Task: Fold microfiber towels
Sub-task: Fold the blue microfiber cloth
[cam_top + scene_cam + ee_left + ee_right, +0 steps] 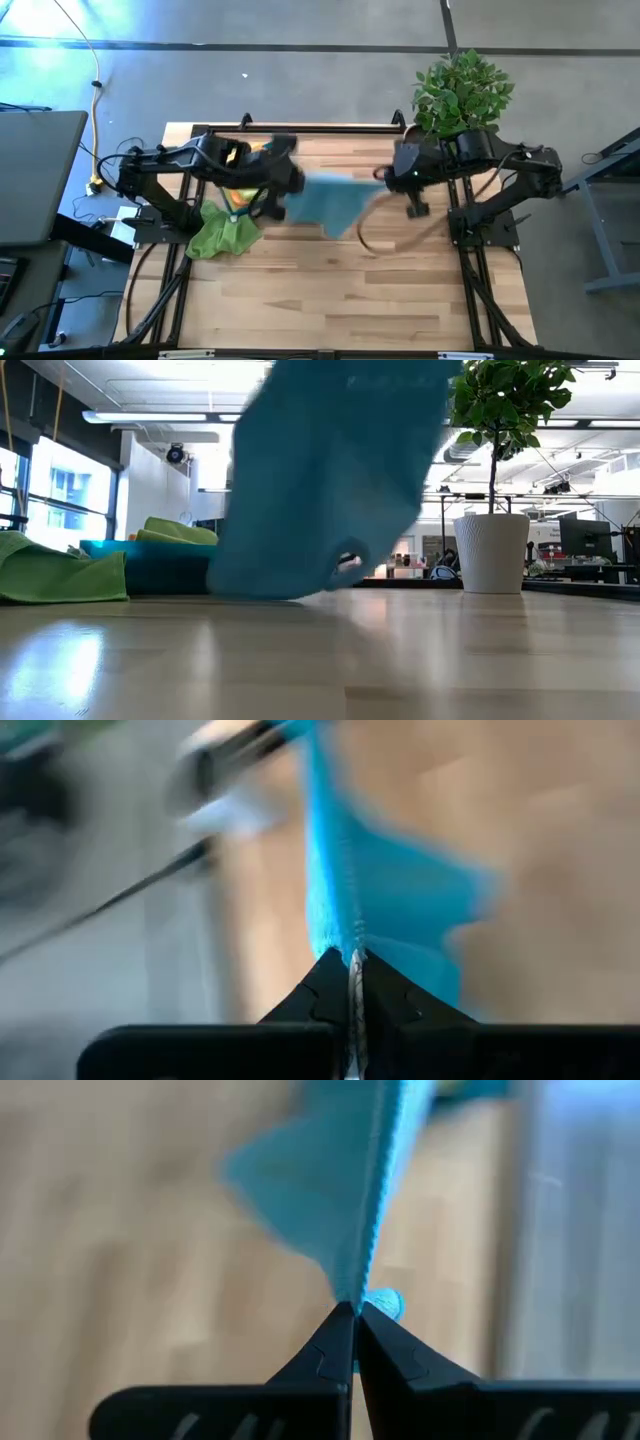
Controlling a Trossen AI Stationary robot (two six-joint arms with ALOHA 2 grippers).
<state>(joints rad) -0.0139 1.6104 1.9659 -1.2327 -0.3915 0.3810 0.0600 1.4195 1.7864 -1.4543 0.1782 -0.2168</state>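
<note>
A light blue microfiber towel hangs stretched between my two grippers over the middle of the table. My left gripper is shut on its left end and my right gripper on its right end. In the low view the blue towel fills the centre, and its lower edge comes down near the table top; whether it touches does not show. A lime green towel lies crumpled on the table at the left. My left gripper pinches an upper edge of the blue towel between its two shut fingers, slanting down at it from the table's left. The cloth runs away from the fingertips as a ridge and hangs below. My right gripper pinches the opposite upper edge of the blue towel between its two shut fingers, slanting down from the table's right. The cloth leads off from the fingertips as a ridge and hangs beneath it.
A teal tray with more towels stands at the back left, under my left arm. A potted plant stands at the far right corner. Bare wooden table lies toward the near edge.
</note>
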